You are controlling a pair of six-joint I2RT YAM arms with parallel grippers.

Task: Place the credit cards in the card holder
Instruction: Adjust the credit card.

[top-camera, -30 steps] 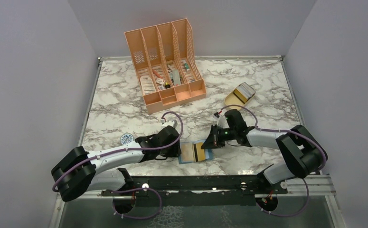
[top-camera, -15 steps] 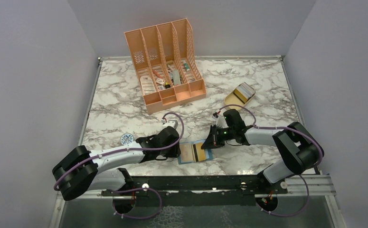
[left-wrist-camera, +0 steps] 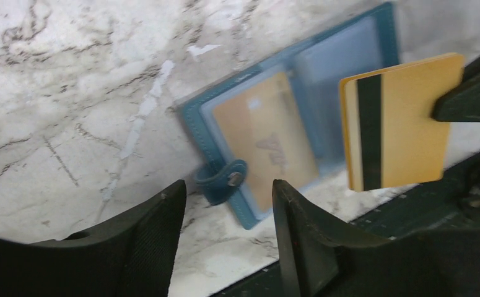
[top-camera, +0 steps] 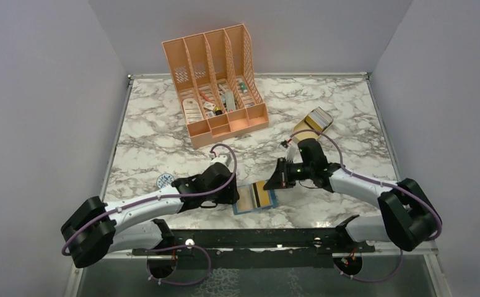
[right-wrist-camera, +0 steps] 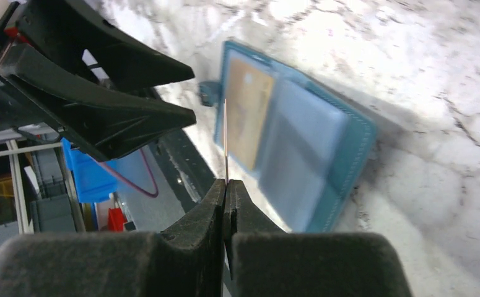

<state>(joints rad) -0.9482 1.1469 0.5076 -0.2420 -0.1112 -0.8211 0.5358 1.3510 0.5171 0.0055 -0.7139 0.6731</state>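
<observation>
You face a marbled desk [top-camera: 157, 142] boxed by grey walls [top-camera: 39, 93]. Near its front edge the holder [left-wrist-camera: 324, 68] lies open. The left gripper [left-wrist-camera: 228, 195] is spread and empty; the right gripper [right-wrist-camera: 225, 184] is clamped on a card [left-wrist-camera: 404, 124].

A white marble table [top-camera: 157, 139] veined in grey fills the floor of a cell with plain grey walls [top-camera: 39, 93]. Toward its far left stands a peach organizer [top-camera: 215, 77], turned at an angle. It has four upright slots with perforated dividers and low open compartments along the front. Small mixed items lie in the slots, too small to identify. Well to its right lies a tan oval tray [top-camera: 307, 128] holding a small stack at its far end. A round blue-white disc [top-camera: 165, 180] lies flat near the table's left edge. A black rail [top-camera: 256, 238] runs along the near edge.
</observation>
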